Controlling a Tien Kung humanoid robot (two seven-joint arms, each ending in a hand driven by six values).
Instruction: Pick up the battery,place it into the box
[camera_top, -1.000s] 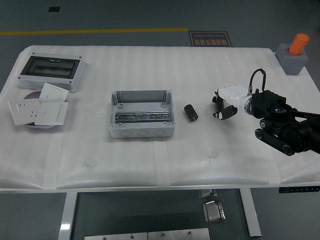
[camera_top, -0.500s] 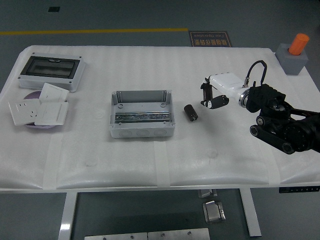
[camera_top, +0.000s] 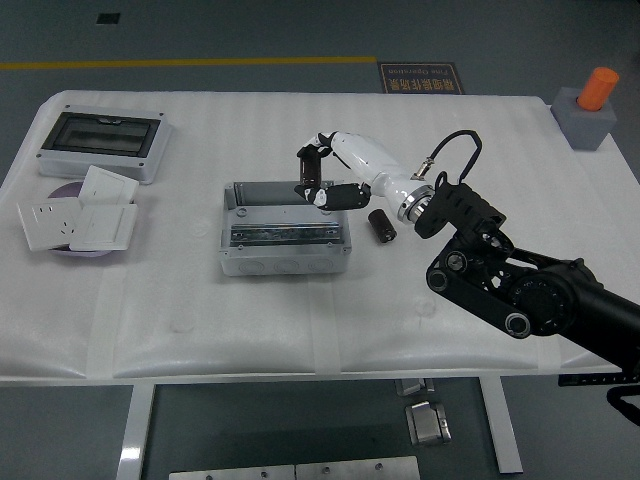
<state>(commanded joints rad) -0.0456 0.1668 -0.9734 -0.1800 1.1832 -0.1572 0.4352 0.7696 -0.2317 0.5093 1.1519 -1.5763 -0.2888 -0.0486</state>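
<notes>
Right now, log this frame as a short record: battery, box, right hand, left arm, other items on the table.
battery: one black cylinder lying on the white table, just right of the box, not grasped
box: open grey junction box, table centre
right hand: above the box's far right corner, fingers curled, holding a second black battery, beyond the one on the table
left arm: not in view
other items: enclosure with clear lid and white wall sockets at left; orange cylinder on grey block at far right

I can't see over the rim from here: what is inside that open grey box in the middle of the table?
Inside the open grey box only a perforated metal rail across the floor shows. One small black cylindrical battery still lies outside, to its right. The robot's right hand covers the far right corner.
</notes>
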